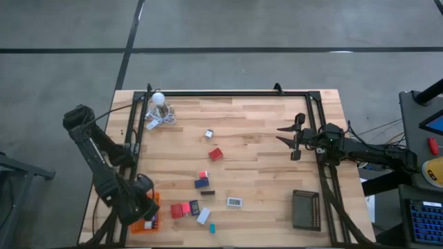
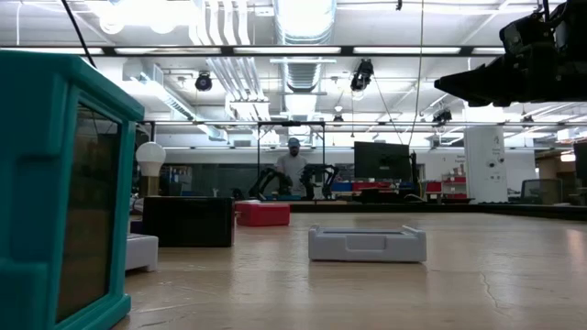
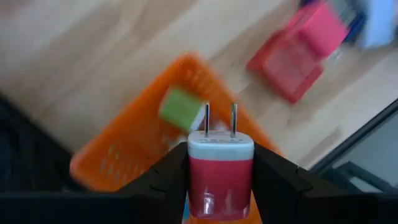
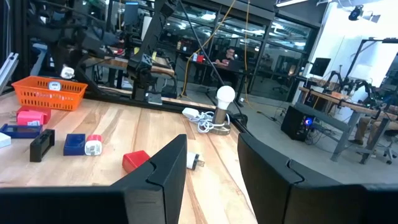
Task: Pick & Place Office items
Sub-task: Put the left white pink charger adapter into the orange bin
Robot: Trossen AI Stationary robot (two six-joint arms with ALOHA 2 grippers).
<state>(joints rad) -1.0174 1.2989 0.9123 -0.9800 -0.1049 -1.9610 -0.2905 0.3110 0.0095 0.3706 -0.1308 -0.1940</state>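
My left gripper (image 3: 221, 163) is at the table's near left corner (image 1: 142, 207), shut on a small red charger plug (image 3: 221, 177) with a white face and two metal prongs. It hangs over the orange tray (image 3: 124, 149), where a green piece (image 3: 180, 109) lies. More office items are scattered on the table: a red block (image 1: 216, 154), a navy piece (image 1: 201, 182), a white piece (image 1: 234, 202), a red piece (image 1: 178, 210) and a teal piece (image 1: 212, 227). My right gripper (image 1: 282, 135) stands open at the right side, level, with nothing between its fingers (image 4: 168, 162). My left gripper pinches the plug's red body (image 3: 200, 177) between its two fingers, one on each of two opposite sides. The fingers come from above, pointing down. The plug is lifted clear above the orange tray, its white face and prongs (image 3: 219, 118) pointing down at the tray.
A black ribbed tray (image 1: 305, 209) sits at the near right. A white bulb with a coiled cord (image 1: 158, 99) stands at the far left corner. A black frame (image 1: 228, 93) runs along the table's far and side edges. Bare wood lies in the middle right.
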